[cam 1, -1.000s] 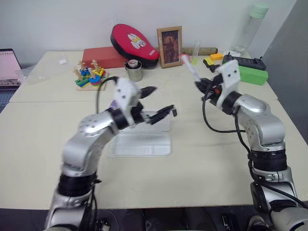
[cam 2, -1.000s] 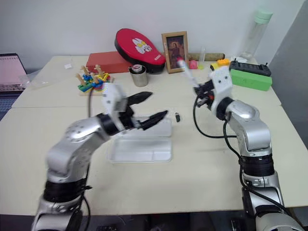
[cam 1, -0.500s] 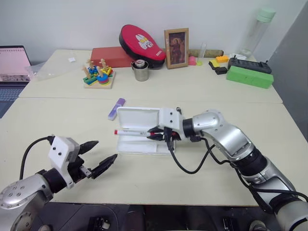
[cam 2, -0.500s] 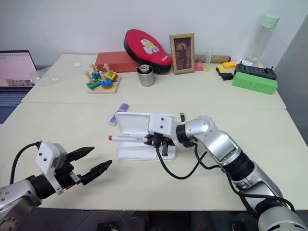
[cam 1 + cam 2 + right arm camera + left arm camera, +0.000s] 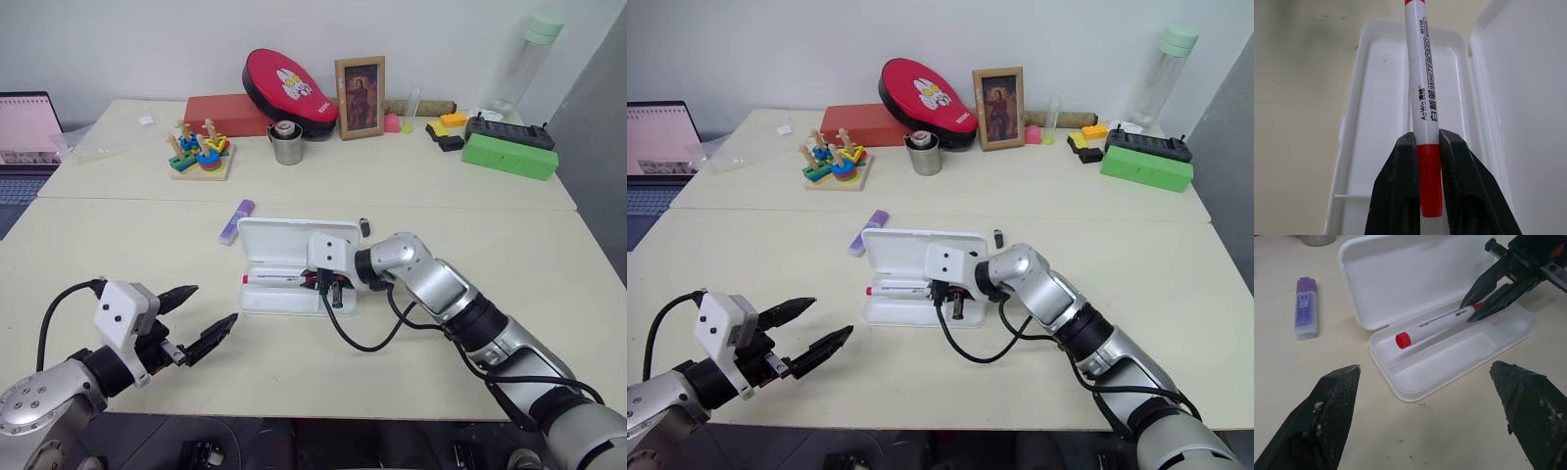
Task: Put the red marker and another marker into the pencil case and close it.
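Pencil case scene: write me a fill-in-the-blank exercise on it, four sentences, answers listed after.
1. The right gripper is shut on the ____ marker.
2. The pencil case lies with its lid ____.
3. The purple highlighter lies on the ____, outside the case.
4. The left gripper hangs over the table with its fingers ____, holding nothing.

Missing words: red; open; table; open
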